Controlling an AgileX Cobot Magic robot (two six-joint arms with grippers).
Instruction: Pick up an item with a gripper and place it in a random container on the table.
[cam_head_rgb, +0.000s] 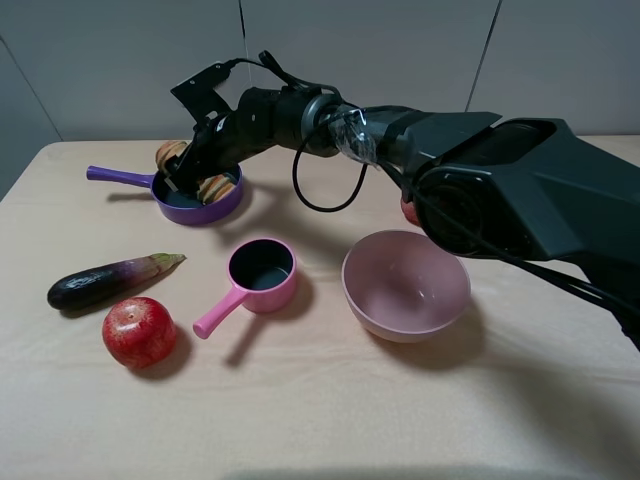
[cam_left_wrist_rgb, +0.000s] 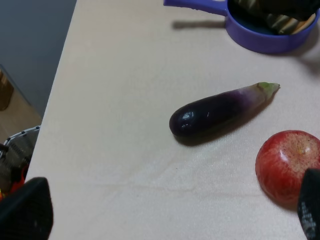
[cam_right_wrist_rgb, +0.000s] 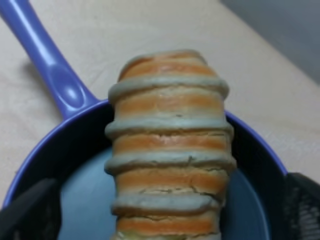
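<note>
The tan-brown banded bread roll (cam_head_rgb: 215, 187) lies across the shallow purple pan (cam_head_rgb: 225, 208) at the far left of the cream table (cam_head_rgb: 330, 420), one end sticking over the far rim. My right gripper (cam_head_rgb: 195, 170) reaches across from the right and hovers over the pan. In the right wrist view the roll (cam_right_wrist_rgb: 170, 150) rests in the pan (cam_right_wrist_rgb: 60, 145) between the two wide-apart fingers of the right gripper (cam_right_wrist_rgb: 165, 215), which do not touch it. My left gripper (cam_left_wrist_rgb: 167, 215) is open and empty above the table's near left. The pan (cam_left_wrist_rgb: 265, 45) also shows in the left wrist view.
A dark purple eggplant (cam_head_rgb: 105, 281) and a red round fruit (cam_head_rgb: 139, 332) lie at the front left. A small pink saucepan (cam_head_rgb: 262, 272) stands mid-table and a pink bowl (cam_head_rgb: 405, 285) to its right. The right arm spans the back of the table.
</note>
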